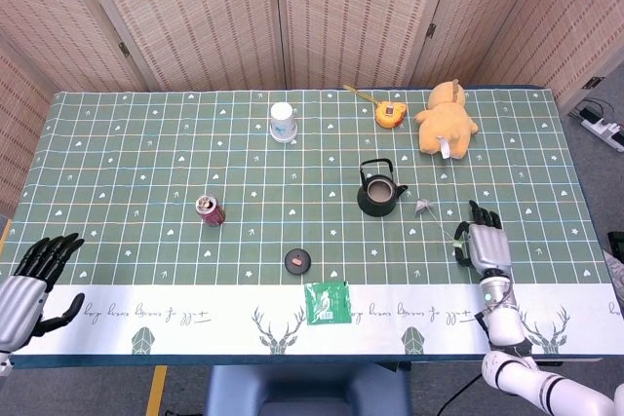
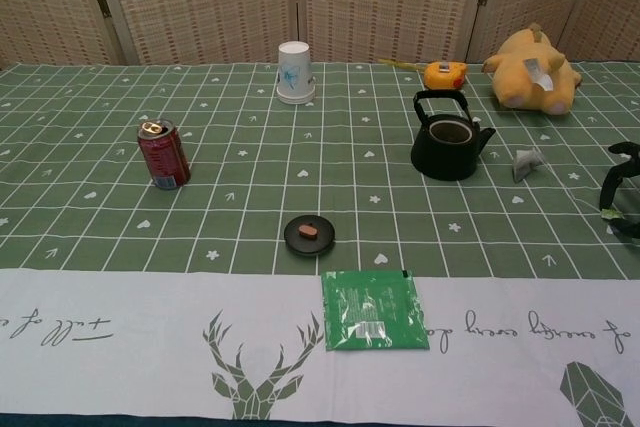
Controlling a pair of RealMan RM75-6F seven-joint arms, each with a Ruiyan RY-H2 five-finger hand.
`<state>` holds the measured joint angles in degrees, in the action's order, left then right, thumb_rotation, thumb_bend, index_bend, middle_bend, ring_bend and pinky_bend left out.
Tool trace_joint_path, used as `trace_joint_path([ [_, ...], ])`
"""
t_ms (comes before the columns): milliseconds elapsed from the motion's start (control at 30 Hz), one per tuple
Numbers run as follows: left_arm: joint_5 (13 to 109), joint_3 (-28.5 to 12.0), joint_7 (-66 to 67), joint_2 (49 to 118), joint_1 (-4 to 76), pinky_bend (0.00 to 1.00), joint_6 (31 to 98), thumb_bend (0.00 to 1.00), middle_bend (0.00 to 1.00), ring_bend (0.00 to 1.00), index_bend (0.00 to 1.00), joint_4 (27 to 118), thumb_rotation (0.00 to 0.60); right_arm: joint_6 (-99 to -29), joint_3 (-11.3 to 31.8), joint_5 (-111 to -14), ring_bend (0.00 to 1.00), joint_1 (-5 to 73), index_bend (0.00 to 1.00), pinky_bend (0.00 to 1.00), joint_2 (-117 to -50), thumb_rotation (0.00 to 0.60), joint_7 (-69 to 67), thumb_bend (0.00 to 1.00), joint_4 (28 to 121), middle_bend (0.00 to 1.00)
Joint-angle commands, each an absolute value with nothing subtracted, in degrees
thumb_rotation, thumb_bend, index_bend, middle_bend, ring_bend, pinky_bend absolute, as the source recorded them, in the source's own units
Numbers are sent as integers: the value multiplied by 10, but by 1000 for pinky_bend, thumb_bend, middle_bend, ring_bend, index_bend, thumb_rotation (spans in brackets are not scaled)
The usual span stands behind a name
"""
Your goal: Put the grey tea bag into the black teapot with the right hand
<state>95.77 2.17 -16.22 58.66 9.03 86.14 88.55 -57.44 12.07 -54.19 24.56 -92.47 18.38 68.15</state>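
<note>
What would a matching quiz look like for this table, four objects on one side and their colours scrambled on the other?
Things:
1. soda can
2. teapot
3. plush toy
4. paper cup

Colours:
A. white
B. yellow
C. black
D. red

Pairs: 1-D, 2-C, 3-B, 4-A
</note>
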Motion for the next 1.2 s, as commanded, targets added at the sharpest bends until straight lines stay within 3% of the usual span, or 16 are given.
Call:
trace_joint_path([
  [33, 958, 22, -164, 586, 90, 0, 863, 412, 0, 0, 0, 885, 600, -577, 120, -542, 0, 246, 470, 0, -927, 600, 186, 424, 679, 0],
  [733, 963, 23, -161, 587, 89, 0, 864, 411, 0, 0, 0, 883, 600, -577, 115, -548, 0, 243, 570, 0, -939, 600, 177, 425, 643, 0],
  [1200, 964, 23, -159, 588, 90, 0, 865, 411, 0, 0, 0, 881, 600, -592, 121, -557, 0, 238, 579, 0, -920, 600, 172, 425, 667, 1],
])
